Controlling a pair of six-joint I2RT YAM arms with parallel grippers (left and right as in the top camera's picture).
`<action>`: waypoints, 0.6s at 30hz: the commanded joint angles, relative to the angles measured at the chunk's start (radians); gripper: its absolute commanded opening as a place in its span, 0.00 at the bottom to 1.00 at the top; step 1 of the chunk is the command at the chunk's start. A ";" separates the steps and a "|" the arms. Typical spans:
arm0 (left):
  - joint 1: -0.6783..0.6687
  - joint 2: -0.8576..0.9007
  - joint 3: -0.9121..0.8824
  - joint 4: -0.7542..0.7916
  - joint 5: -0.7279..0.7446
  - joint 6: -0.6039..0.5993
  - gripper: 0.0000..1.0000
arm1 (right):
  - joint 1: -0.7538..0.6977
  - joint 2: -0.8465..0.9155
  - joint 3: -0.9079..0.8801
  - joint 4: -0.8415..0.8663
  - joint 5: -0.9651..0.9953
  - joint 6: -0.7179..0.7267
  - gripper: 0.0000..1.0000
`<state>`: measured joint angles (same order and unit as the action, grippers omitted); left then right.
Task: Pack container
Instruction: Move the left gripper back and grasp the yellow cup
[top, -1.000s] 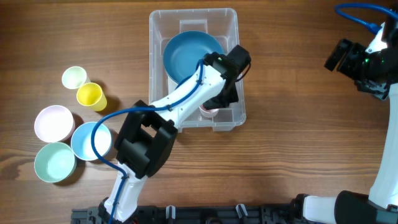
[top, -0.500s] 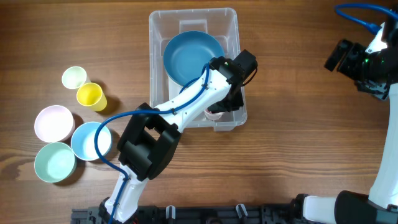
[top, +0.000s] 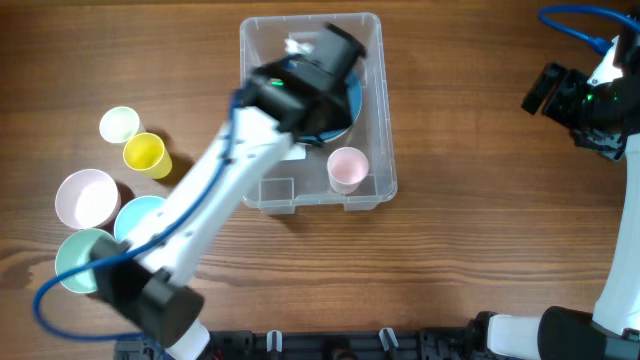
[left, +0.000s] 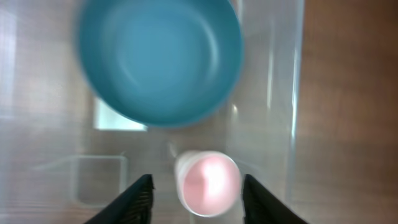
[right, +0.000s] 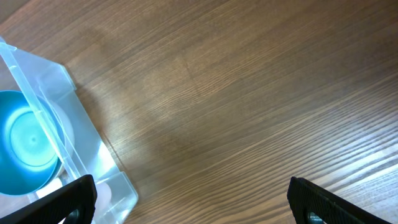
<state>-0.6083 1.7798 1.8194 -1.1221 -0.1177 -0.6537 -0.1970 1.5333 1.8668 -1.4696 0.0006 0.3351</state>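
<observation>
Lifting away from the near-right corner of the container (top: 383, 120), the left hand (left: 198, 183) is now hanging half open above it, fingers (left: 138, 200) touching nothing. The pink cup (top: 347, 168) is standing upright in that corner, just beside the blue bowl (left: 158, 59) (two items packed, I judge). The container is sitting at the far middle of the surface. The right hand (right: 191, 181) is idling open near the right edge. A yellow cup (top: 145, 153) and a pale pink bowl (top: 86, 197), among others, are waiting by the left edge.
</observation>
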 joint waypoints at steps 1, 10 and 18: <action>0.091 0.021 -0.010 -0.043 -0.032 0.021 0.41 | 0.002 -0.015 -0.008 -0.001 -0.003 -0.011 1.00; 0.113 0.145 -0.146 -0.040 0.029 0.022 0.04 | 0.002 -0.015 -0.008 0.000 -0.003 -0.010 1.00; 0.106 0.248 -0.185 0.045 0.077 0.078 0.04 | 0.002 -0.015 -0.008 -0.001 -0.003 -0.011 1.00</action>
<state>-0.4927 1.9774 1.6424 -1.1038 -0.0807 -0.6224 -0.1970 1.5333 1.8668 -1.4696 0.0002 0.3351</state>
